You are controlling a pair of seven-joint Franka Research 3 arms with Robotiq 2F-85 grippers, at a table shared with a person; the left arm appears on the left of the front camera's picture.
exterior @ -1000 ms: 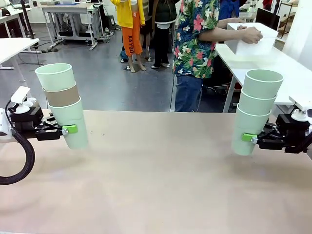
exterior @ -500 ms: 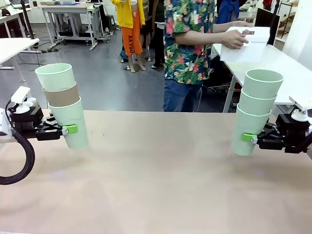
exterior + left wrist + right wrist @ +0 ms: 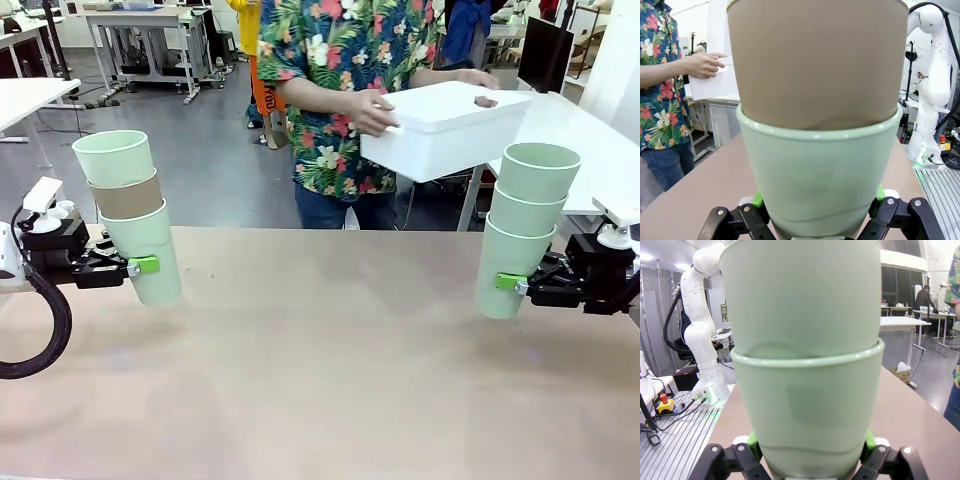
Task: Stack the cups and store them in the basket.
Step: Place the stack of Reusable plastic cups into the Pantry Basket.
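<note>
Left cup stack (image 3: 130, 215) is clamped upright in the left claw (image 3: 140, 266), right cup stack (image 3: 527, 228) in the right claw (image 3: 512, 283); the basket (image 3: 445, 130) is held aloft beyond, nearer the right claw.

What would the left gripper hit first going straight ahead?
The left gripper has its jaws on the brown-banded stack; beyond, the way over the table looks free until the right gripper and its all-green stack, if depths line up.

Between my left gripper (image 3: 145, 265) and right gripper (image 3: 510, 283) I see open table (image 3: 330, 350) to cross. Farther ahead and inward of the right gripper's cups (image 3: 528, 225), a person's hand (image 3: 372, 112) holds the basket (image 3: 445, 130), blocking that way.
</note>
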